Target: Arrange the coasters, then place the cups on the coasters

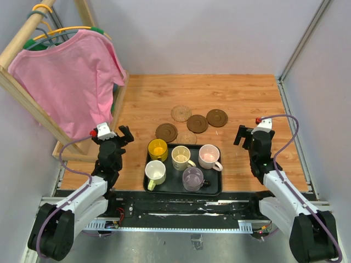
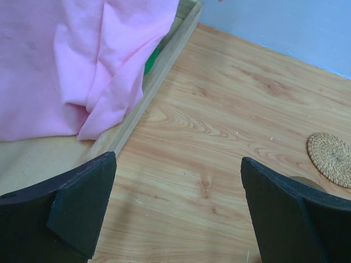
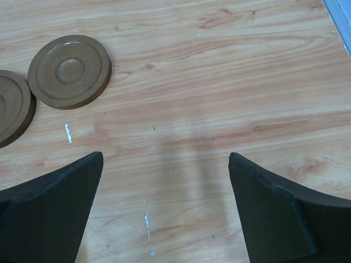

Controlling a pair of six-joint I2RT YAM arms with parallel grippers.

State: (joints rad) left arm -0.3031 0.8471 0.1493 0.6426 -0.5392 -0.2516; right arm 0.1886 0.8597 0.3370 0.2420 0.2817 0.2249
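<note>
Several coasters lie behind the tray: a tan woven one [image 1: 181,113], dark brown ones [image 1: 197,124] [image 1: 217,118] [image 1: 166,132], and another tan one [image 1: 186,137] at the tray's far edge. In the black tray [image 1: 164,189] stand the cups: yellow [image 1: 157,149], cream [image 1: 181,158], pink [image 1: 209,156], white [image 1: 155,173] and grey-purple [image 1: 193,178]. My left gripper [image 1: 123,134] [image 2: 178,159] hangs open left of the tray, over bare wood, with a woven coaster [image 2: 330,159] to its right. My right gripper [image 1: 241,134] [image 3: 165,156] is open right of the tray, with two brown coasters [image 3: 69,71] [image 3: 11,115] ahead to its left.
A wooden clothes rack [image 1: 33,104] with a pink shirt [image 1: 71,82] on a hanger stands at the far left; its base rail [image 2: 159,71] runs close to my left gripper. Grey walls close in the table at the back and right [image 1: 312,109].
</note>
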